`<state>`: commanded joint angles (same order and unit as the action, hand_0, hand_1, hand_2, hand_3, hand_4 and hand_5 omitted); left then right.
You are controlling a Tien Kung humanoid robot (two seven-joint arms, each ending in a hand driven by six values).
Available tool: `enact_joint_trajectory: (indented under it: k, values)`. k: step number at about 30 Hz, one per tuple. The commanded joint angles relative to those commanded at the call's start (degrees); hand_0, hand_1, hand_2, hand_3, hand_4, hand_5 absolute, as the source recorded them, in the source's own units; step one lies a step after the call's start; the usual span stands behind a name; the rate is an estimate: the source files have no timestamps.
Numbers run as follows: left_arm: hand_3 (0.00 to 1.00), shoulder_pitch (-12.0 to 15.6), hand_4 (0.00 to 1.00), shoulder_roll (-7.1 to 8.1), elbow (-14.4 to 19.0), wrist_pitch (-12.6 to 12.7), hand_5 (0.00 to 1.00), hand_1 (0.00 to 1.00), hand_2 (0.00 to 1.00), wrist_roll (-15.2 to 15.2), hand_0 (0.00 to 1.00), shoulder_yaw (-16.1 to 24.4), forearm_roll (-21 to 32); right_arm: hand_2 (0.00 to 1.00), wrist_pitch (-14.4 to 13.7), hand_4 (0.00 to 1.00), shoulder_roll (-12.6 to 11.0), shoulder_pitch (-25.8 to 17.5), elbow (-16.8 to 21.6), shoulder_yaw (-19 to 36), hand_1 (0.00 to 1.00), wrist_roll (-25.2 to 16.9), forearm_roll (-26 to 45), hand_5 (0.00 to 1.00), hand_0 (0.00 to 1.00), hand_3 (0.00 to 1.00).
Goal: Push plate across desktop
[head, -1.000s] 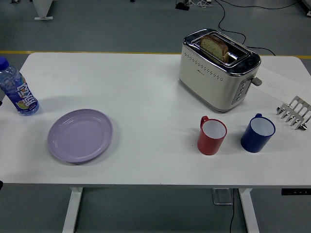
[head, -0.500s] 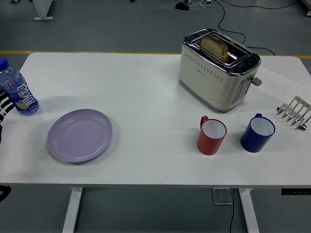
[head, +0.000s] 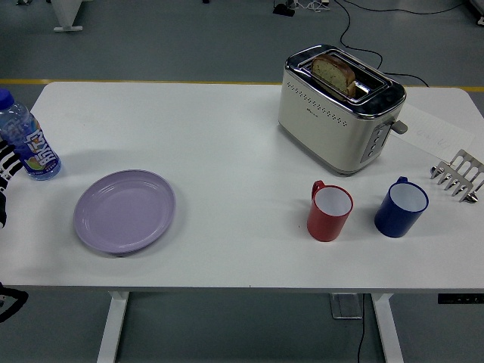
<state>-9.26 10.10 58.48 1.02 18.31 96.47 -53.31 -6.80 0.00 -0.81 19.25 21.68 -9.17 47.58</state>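
Note:
A lilac plate (head: pixel 125 211) lies flat on the white table (head: pixel 227 151), at its front left. Only a sliver of my left hand (head: pixel 5 178) shows, black and white, at the picture's left edge. It sits just in front of a water bottle and well to the left of the plate, not touching it. My right arm is out of the picture.
A blue-capped water bottle (head: pixel 26 138) stands at the far left. A cream toaster (head: pixel 339 110) with a bread slice stands at the back right. In front of it are a red mug (head: pixel 330 211) and a blue mug (head: pixel 401 206). A metal toast rack (head: pixel 458 175) is at the right edge.
My left hand has come into view at the left edge beside the bottle and crept slightly further in. The plate and the other objects have not moved.

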Motion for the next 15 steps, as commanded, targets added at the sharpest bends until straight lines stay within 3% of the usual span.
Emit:
enact_joint_trajectory:
  k: [9, 15]
  values:
    - [0.63, -0.8, 0.518, -3.51, -2.4, 2.8, 0.998, 0.754, 0.71, 3.7, 0.748, 0.3, -0.8, 0.667, -0.4, 0.458, 0.0, 0.4, 0.0, 0.8, 0.53, 0.3, -1.5, 0.758, 0.621, 0.669]
    - [0.625, -0.8, 0.512, -4.27, -4.3, 5.1, 0.998, 0.764, 0.709, 6.5, 0.748, 0.1, -3.7, 0.666, -0.8, 0.454, 0.0, 0.7, 0.0, 1.3, 0.529, 0.6, -2.4, 0.756, 0.621, 0.666]
